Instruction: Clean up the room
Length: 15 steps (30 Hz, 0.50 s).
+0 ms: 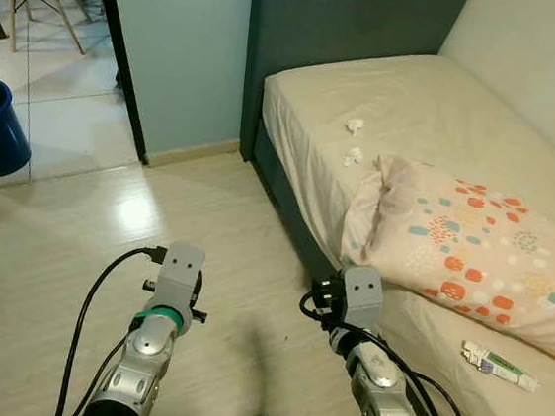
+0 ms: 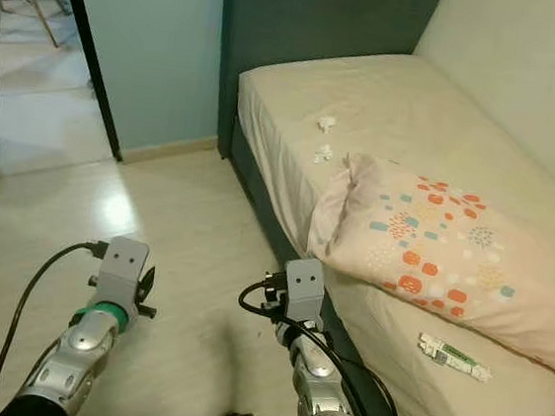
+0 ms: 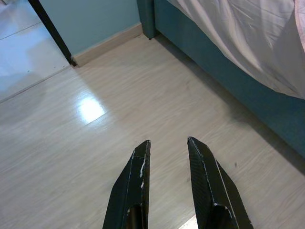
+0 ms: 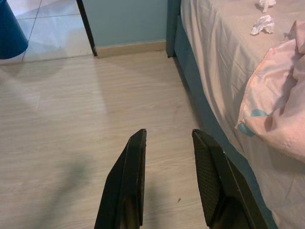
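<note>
While both grippers, left gripper [image 3: 167, 152] & right gripper [image 4: 169, 143], hang spread and empty, cleanup looks unstarted: two tissues [image 1: 354, 142] near bed [image 1: 419, 94] edge, tube [image 1: 499, 365] by pillow [image 1: 472, 243].

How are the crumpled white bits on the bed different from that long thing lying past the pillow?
The tissues are plain white, crumpled wads; the tube is long, straight and flat, white with green print. There are two tissues, close together, but one tube. The tissues lie on the headboard side of the pillow; the tube lies on the other side, nearer the robot. Both rest loose on the bed, untouched by either tool.
</note>
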Available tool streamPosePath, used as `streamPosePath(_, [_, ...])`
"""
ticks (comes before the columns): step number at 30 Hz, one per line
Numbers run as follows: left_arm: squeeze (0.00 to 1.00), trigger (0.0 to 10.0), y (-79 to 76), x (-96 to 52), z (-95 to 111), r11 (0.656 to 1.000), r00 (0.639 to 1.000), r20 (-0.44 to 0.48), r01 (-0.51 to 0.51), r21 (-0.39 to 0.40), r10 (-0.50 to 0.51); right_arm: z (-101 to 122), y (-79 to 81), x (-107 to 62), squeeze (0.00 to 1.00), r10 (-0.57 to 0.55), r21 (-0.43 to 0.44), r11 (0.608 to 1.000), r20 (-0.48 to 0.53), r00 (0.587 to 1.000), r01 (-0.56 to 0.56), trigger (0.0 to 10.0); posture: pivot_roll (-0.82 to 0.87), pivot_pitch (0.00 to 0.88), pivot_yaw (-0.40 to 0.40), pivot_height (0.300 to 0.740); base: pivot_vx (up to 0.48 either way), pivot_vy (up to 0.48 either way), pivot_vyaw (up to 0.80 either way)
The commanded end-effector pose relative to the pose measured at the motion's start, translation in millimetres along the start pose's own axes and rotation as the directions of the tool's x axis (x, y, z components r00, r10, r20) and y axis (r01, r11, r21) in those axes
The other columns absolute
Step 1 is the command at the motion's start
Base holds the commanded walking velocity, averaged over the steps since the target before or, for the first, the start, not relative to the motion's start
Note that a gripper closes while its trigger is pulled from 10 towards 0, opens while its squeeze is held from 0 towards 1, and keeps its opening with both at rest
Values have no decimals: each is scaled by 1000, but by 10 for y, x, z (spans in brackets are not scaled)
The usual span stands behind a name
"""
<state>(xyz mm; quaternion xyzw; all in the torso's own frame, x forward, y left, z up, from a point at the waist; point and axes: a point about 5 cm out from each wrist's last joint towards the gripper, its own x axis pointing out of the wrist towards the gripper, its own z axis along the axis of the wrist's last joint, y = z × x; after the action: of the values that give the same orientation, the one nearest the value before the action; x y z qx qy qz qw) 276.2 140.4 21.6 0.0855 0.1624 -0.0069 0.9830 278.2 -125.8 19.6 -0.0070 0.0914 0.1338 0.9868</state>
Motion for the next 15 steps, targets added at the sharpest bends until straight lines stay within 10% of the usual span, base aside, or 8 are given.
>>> streamPosePath(1, [0, 10000, -25, -19, -66, 1000, 999, -31, 12, 6, -12, -37, -13, -31, 0, -4, 0, 1000, -8, 1000, 4, 10000, -42, 27, -31, 740, 0, 0, 0])
streamPosePath(15, [0, 10000, -35, -16, -61, 1000, 999, -31, 13, 4, -13, -38, -17, -33, 0, -4, 1, 1000, -9, 1000, 4, 10000, -42, 33, -32, 740, 0, 0, 0])
